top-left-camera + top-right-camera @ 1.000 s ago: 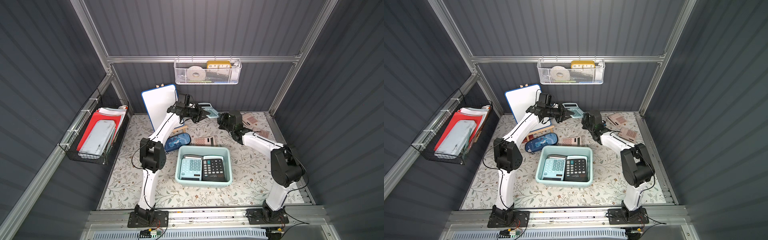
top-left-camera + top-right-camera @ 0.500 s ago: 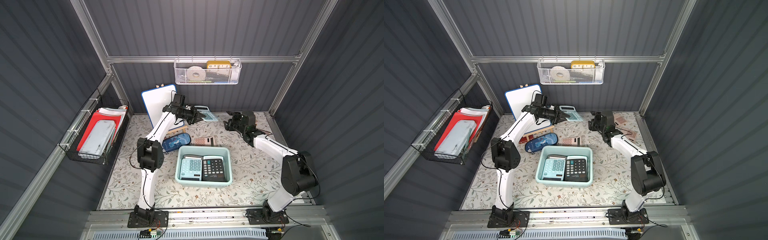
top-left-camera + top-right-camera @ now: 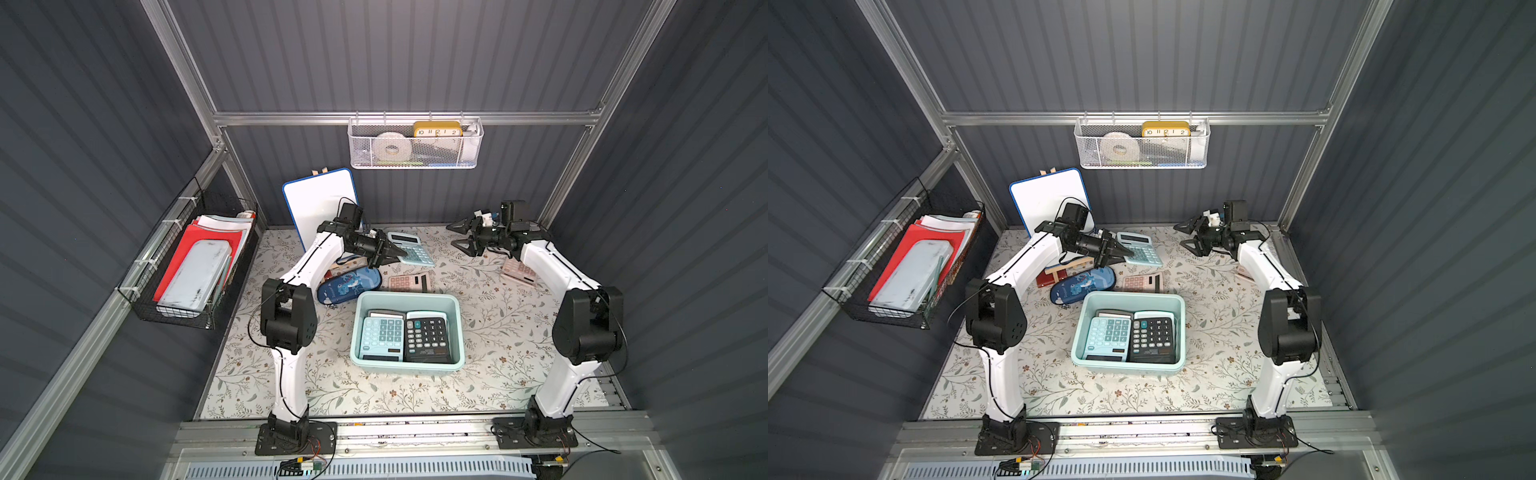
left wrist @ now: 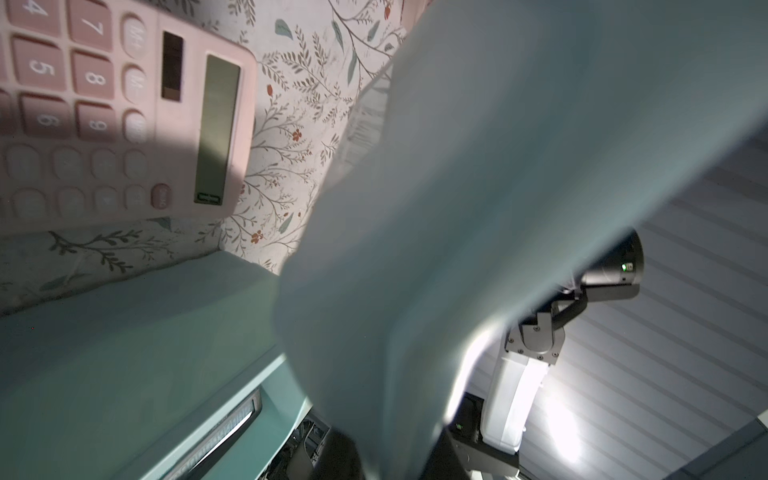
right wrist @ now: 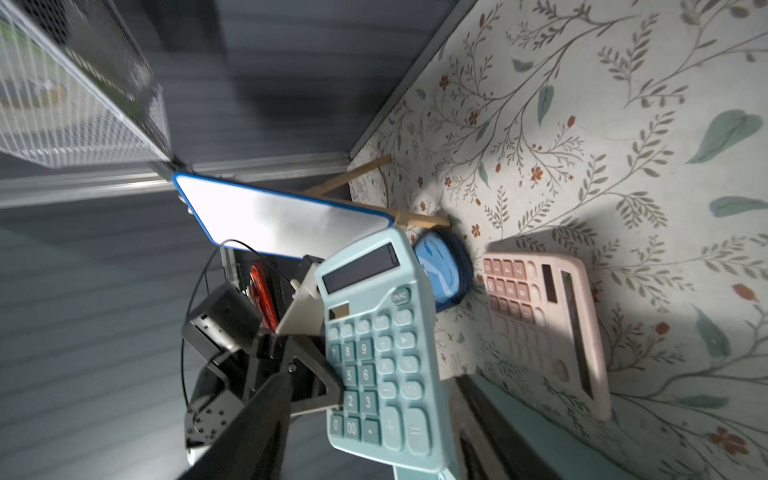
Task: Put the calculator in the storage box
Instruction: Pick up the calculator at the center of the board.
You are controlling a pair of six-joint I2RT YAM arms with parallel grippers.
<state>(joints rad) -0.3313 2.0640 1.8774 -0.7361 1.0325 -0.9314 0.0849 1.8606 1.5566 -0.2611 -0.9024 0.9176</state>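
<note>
A teal calculator (image 3: 412, 249) (image 3: 1140, 248) hangs tilted above the back of the table, with my left gripper (image 3: 397, 253) (image 3: 1125, 252) shut on its lower edge. In the right wrist view its keys (image 5: 382, 353) face the camera. In the left wrist view its blurred back (image 4: 478, 208) fills the frame. My right gripper (image 3: 459, 237) (image 3: 1185, 237) stands open and empty, well to the right of it. The mint storage box (image 3: 409, 296) (image 3: 1133, 296) sits mid-table, nearer than the calculator, and holds a light blue calculator (image 3: 382, 334) and a black one (image 3: 428, 336).
A pink calculator (image 3: 405, 282) (image 5: 548, 324) lies just behind the box, beside a blue pencil case (image 3: 349, 284). Another pink calculator (image 3: 519, 272) lies under the right arm. A whiteboard (image 3: 320, 199) leans at the back. A white mesh basket (image 3: 415, 145) hangs on the rear wall, a black wire basket (image 3: 195, 266) on the left.
My right gripper opened, let go of the teal calculator and drew back to the right. The left gripper kept the calculator and shifted it slightly forward.
</note>
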